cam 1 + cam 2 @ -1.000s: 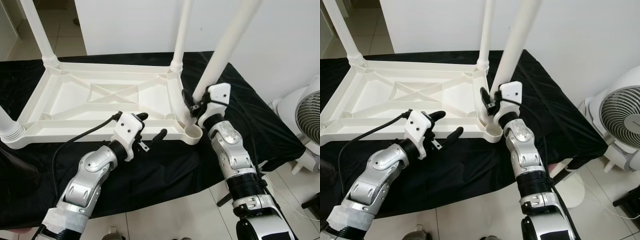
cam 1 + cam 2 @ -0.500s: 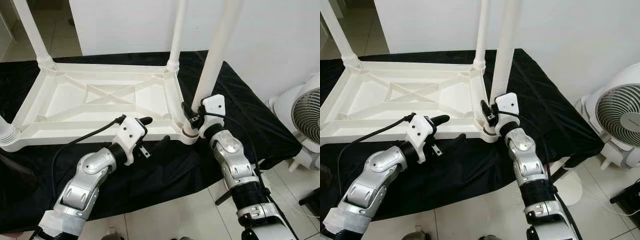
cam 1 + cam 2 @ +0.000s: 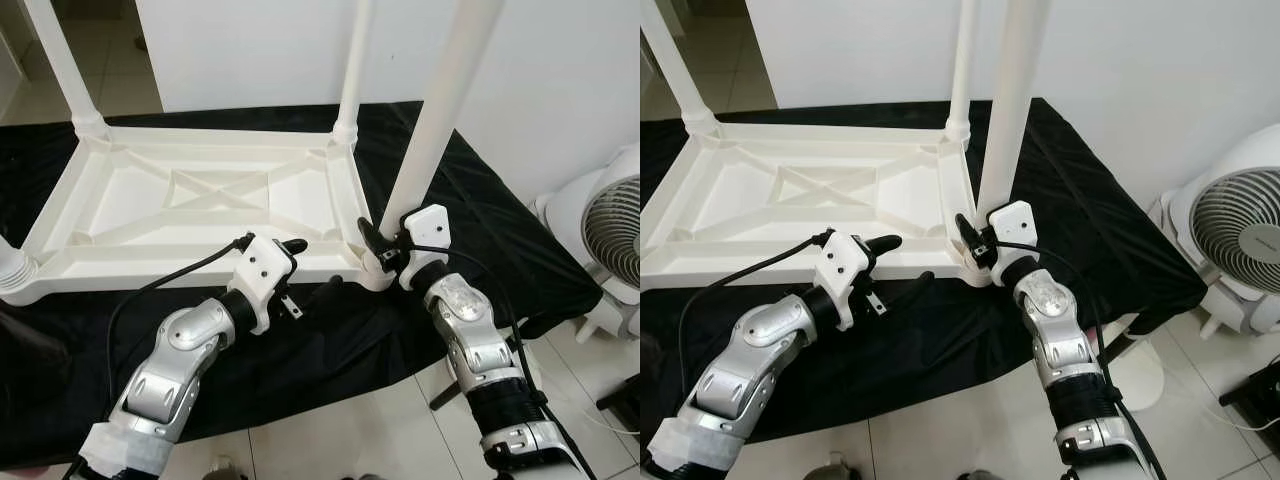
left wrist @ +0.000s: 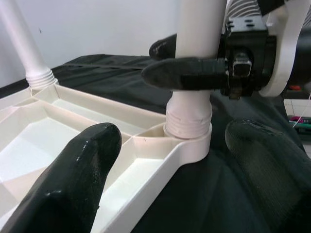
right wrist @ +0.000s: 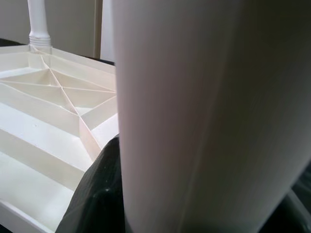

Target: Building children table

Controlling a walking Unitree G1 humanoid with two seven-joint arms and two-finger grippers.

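Four white legs in play on upturned white table top (image 3: 190, 200), lying underside-up on black cloth (image 3: 330, 340). Right gripper (image 3: 378, 245) clenched around near-right table leg (image 3: 440, 110) just above its threaded base; leg stands in near-right corner socket (image 4: 187, 141), roughly upright, slight tilt. Left gripper (image 3: 310, 268) just beside near rim of table top, fingers (image 4: 82, 165) spread apart, grasping nothing, one over the frame, one over cloth. Other legs at far-left corner (image 3: 65, 65), far-right corner (image 3: 352, 70), near-left corner (image 3: 12, 265). White fan (image 3: 1240, 240) on floor to the right.
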